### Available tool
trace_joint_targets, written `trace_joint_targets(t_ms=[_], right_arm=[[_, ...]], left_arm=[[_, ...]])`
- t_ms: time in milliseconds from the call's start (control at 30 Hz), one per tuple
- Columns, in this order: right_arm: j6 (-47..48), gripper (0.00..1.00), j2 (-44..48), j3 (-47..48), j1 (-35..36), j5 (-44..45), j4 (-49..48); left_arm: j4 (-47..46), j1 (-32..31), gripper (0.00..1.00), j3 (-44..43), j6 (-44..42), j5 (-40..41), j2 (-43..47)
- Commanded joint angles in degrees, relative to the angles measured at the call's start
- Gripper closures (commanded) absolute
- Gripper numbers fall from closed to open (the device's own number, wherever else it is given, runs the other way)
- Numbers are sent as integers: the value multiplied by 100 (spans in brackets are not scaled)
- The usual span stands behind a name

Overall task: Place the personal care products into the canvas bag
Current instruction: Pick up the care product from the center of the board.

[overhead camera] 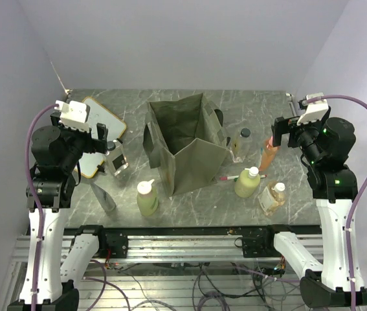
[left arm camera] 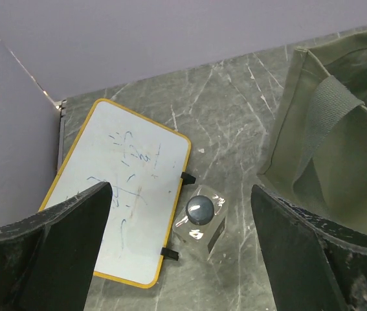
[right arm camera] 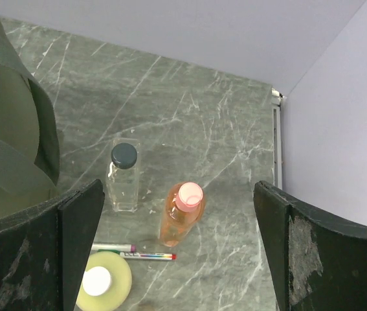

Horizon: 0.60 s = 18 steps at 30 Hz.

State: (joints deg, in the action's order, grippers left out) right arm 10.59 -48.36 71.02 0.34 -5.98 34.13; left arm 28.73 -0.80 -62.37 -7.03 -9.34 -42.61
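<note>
canvas bag [overhead camera: 186,146] centre, whiteboard [left arm camera: 128,194] to its left, pen [right arm camera: 133,251] and slim bottle [right arm camera: 182,214] right

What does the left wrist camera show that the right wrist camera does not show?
Only the left wrist view shows the whiteboard and a small jar with a dark lid beside it. Only the right wrist view shows the orange bottle, a clear bottle with a black cap, the pen and a yellow-green bottle. Both show the green bag and the marble table.

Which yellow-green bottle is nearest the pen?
The right yellow-green bottle, beside the amber bottle; the left yellow-green bottle stands alone past the canvas bag.
</note>
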Motion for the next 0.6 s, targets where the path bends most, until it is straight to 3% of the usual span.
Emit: trace_joint_targets(t_ms=[0,567], right_arm=[[111,0,99,-7,-34,11,-49],[227,0,67,25,-51,-75,65]], left_arm=[[-56,133,1,-179,-18,-147,40],[71,159,1,-191,-78,-84,67]])
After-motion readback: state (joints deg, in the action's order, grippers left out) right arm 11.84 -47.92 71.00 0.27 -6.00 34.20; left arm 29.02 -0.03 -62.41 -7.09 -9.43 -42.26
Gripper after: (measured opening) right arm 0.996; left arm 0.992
